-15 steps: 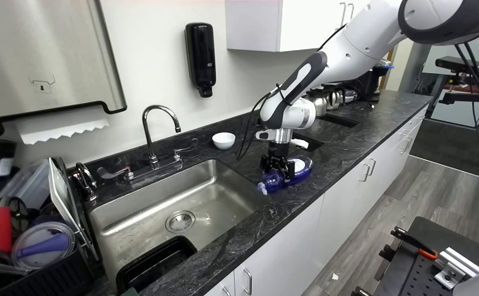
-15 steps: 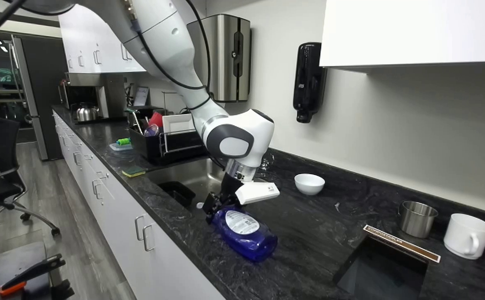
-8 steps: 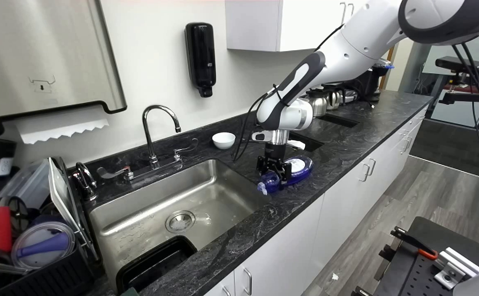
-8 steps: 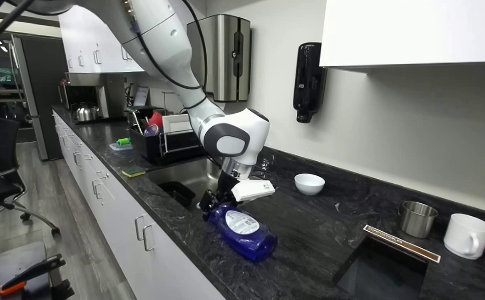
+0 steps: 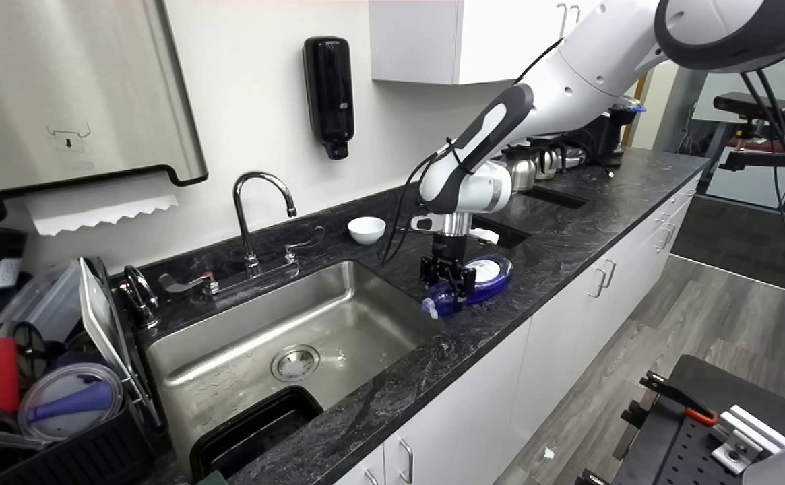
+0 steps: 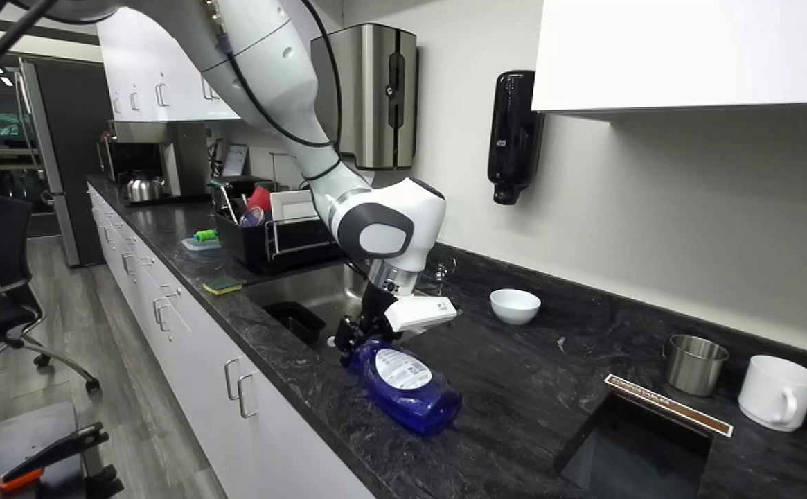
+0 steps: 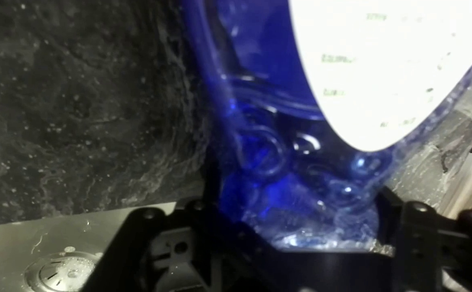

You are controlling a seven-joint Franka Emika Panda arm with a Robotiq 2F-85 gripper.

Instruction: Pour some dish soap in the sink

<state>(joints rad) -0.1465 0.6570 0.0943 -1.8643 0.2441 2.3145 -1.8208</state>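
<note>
In the wrist view the narrower end of the dish soap bottle (image 7: pixel 284 121) sits between the 2 jaws of the gripper (image 7: pixel 300 200), which stand apart right alongside it, though whether they pinch it I cannot tell. The bottle lies on its side on the dark counter (image 5: pixel 567 229), its cap (image 5: pixel 430 308) just beside the short edge of the sink (image 5: pixel 365 333), near the front corner. By the counter's back edge stands 1 white bowl (image 5: pixel 366 230), with a black dispenser (image 5: pixel 329 94) on the wall (image 5: pixel 250 121) above.
</note>
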